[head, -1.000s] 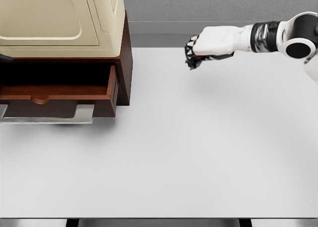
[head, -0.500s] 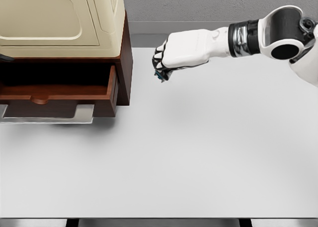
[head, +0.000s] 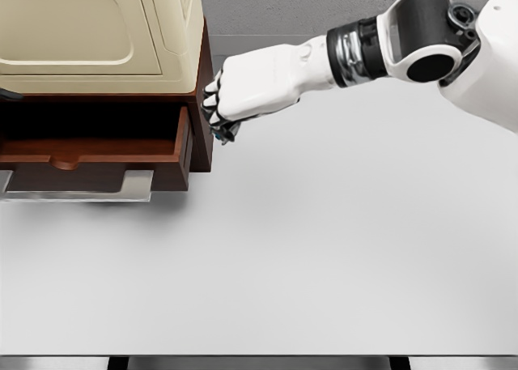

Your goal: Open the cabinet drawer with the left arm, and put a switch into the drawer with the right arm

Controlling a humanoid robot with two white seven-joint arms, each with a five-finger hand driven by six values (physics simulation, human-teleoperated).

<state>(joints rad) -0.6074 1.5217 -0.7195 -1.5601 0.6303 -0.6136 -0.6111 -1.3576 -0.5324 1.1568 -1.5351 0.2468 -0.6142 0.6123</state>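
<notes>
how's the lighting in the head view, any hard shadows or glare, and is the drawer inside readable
Head view: light is soft and even, no glare on the white table; only a faint, diffuse shadow under the right robot hand; the open drawer casts a narrow shadow below its front; its interior is dark, so contents are unreadable; edges look slightly soft.

One cabinet (head: 202, 111) with one open drawer (head: 97, 155), one beige appliance (head: 101, 30) on top, one white table (head: 324, 248), one hand (head: 243, 91) in view.
</notes>
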